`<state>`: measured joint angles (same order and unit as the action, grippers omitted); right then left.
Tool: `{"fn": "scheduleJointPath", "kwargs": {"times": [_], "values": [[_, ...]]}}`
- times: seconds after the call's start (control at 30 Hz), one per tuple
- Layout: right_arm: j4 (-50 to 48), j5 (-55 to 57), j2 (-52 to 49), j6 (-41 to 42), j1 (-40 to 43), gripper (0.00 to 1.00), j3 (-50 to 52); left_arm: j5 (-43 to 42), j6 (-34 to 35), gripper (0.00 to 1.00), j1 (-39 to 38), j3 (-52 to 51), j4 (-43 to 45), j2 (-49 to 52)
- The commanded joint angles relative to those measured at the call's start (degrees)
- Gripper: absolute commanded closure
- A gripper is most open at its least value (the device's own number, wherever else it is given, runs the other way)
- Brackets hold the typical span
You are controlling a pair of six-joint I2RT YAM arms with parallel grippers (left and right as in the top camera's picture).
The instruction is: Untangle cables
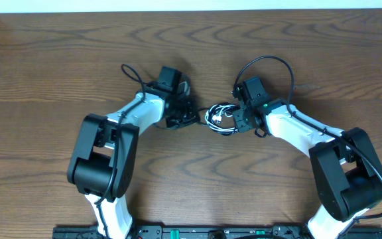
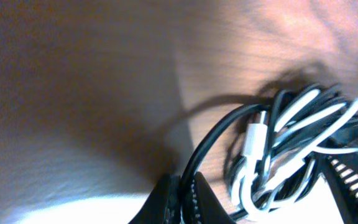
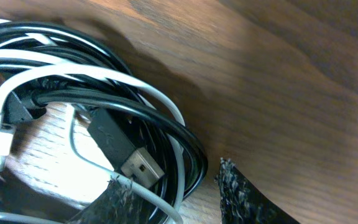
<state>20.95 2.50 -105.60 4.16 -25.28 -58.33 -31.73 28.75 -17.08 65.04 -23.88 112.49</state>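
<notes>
- Left wrist view, closest in: the left jaws are pressed together at the bottom edge. A strand of the black cord (image 2: 205, 144) runs straight down into them, so they look clamped on it.
- Just past that strand, the white cord (image 2: 319, 113) loops through the black one. Its small white plug (image 2: 253, 134) stands upright in the middle of the tangle.
- Right wrist view, closest in: the right jaws stand apart, straddling the edge of the coil. Bare wood shows between the outer pad (image 3: 238, 190) and the nearest black strand, so nothing is gripped there.
- Beside the inner pad (image 3: 114, 199) lies a black USB plug (image 3: 128, 157) with its metal end bare. White and black loops cross around it.
- Overhead, farther out: the bundle (image 1: 221, 119) sits on the wooden surface (image 1: 191, 46) near its middle, directly between the two wrists, with both cords wound together.
- Step in hand, as I judge it: early. One hold is taken on the black cord and nothing is separated yet.
- The next move likely calls for the right jaws to close on a white loop alone. A slow pull apart would follow, taking care that the plugs do not snag and tighten the knot.
</notes>
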Motion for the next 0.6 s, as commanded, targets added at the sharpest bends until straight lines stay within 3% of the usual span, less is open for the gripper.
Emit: {"fn": "scheduleJointPath", "kwargs": {"times": [0.0,0.1,0.2,0.33,0.57], "values": [[0.59,7.04,-1.57,-4.07,0.98,0.65,1.95,10.36,0.24,0.93,4.66,0.44,-6.86,1.92],[0.02,7.04,-1.57,-4.09,1.05,0.66,1.95,14.51,0.22,0.92,5.92,4.42,-14.40,1.79],[-0.39,6.95,-1.57,-5.42,1.09,0.66,1.95,13.88,-1.22,0.77,6.12,8.57,-18.51,1.20],[-0.39,5.73,-1.57,-7.82,1.09,0.68,1.95,11.23,-0.96,0.62,4.85,11.17,-18.69,0.17],[-1.31,0.48,-1.57,-8.76,1.09,0.71,1.95,11.39,-0.98,0.52,-0.07,11.43,-14.71,0.15]]}}
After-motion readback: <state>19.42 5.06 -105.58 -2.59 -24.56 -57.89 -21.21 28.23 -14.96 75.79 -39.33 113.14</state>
